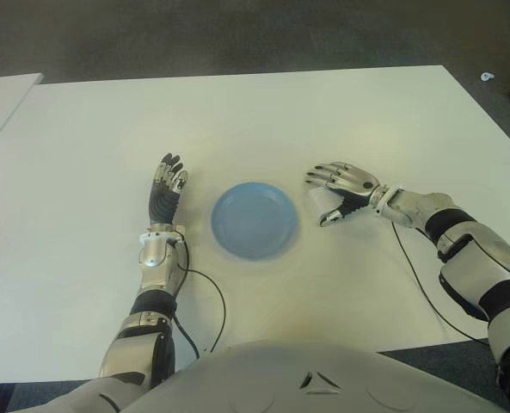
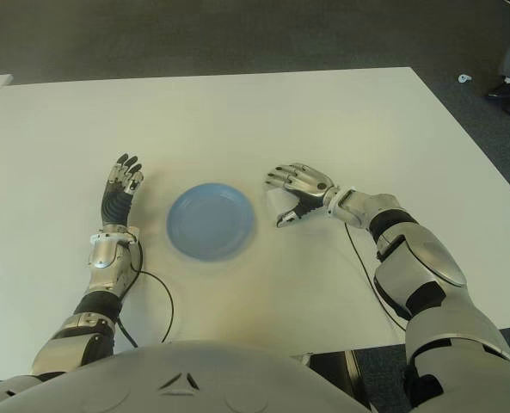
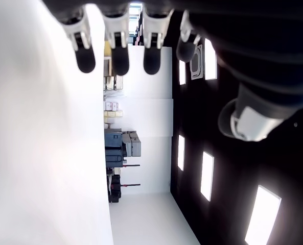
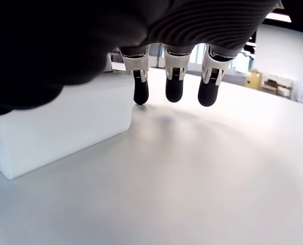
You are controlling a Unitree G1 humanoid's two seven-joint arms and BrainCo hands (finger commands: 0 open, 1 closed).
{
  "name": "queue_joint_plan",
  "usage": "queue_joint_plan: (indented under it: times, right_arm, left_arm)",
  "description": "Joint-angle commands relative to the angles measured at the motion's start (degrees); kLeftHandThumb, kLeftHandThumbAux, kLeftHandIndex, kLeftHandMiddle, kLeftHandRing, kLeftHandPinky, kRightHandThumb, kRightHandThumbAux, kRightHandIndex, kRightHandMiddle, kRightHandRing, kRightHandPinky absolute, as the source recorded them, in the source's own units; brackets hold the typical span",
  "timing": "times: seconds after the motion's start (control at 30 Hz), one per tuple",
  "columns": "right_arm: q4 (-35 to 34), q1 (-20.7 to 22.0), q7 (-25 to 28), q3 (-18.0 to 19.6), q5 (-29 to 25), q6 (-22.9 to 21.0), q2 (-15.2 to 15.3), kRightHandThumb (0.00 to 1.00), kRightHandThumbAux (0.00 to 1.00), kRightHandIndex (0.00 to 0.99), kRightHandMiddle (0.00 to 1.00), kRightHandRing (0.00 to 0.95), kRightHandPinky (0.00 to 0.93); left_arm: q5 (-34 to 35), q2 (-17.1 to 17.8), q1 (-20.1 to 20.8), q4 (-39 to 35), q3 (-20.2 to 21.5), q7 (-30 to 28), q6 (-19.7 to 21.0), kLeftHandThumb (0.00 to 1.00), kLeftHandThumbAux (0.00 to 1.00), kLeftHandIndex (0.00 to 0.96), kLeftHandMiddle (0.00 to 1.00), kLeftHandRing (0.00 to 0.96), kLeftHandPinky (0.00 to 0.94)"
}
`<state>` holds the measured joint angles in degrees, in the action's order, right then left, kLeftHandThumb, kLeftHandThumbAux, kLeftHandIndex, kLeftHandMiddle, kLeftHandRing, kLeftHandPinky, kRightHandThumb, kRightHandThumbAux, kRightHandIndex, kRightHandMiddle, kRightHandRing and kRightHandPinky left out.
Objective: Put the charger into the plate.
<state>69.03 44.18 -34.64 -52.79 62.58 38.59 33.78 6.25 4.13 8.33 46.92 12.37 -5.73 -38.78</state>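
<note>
Left hand [image 1: 167, 185], fingers spread and empty, at the round blue plate's [image 1: 255, 219] 9 o'clock; right hand [image 1: 341, 191] arched unclosed over small white block charger [image 4: 59, 130] on white worktop [image 1: 323, 120] at 3 o'clock: close squarely across its flat sides before lifting.

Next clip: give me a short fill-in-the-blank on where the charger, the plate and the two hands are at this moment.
1. The blue plate holds ____.
2. The white charger sits on the table under the ____ hand.
3. The right hand shows on the plate's ____ side.
4. The left hand, beside the plate, holds ____.

Missing words: nothing; right; right; nothing
</note>
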Motion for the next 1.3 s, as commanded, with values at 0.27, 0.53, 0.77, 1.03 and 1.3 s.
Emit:
queue_joint_plan:
  times: [0.27, 0.53, 0.77, 1.03, 1.3]
  right_arm:
    - [3.4, -3.9, 2.4, -2.8, 2.3, -2.1, -0.4, 0.266, 0.211, 0.000, 0.013, 0.007, 0.048]
    - [3.0, -4.1, 0.3, -2.8, 2.4, -2.3, -0.2, 0.272, 0.236, 0.000, 0.042, 0.050, 0.106]
    - [3.6, -4.5, -1.6, -3.6, 3.0, -4.5, -0.8, 0.264, 0.267, 0.000, 0.016, 0.047, 0.119]
    - [4.4, -4.6, -3.0, -4.3, 3.1, -6.4, -1.6, 0.214, 0.324, 0.000, 0.002, 0.045, 0.110]
    - [4.9, -4.6, -3.2, -4.6, 2.7, -6.8, -2.0, 0.211, 0.370, 0.000, 0.006, 0.050, 0.110]
  left_arm:
    - [0.6, -2.8, -8.1, 4.2, -0.5, -0.5, 2.8, 0.000, 0.499, 0.039, 0.129, 0.129, 0.148]
    - [0.4, -2.8, -8.3, 3.9, -0.6, -0.4, 3.0, 0.000, 0.500, 0.041, 0.128, 0.128, 0.148]
    - [0.4, -2.8, -8.4, 3.6, -0.7, -0.4, 3.2, 0.000, 0.498, 0.043, 0.127, 0.127, 0.147]
    - [0.6, -2.7, -8.6, 3.2, -0.6, -0.5, 3.5, 0.000, 0.501, 0.044, 0.132, 0.133, 0.156]
    - [0.8, -2.7, -8.8, 2.8, -0.6, -0.8, 3.7, 0.000, 0.504, 0.045, 0.134, 0.136, 0.160]
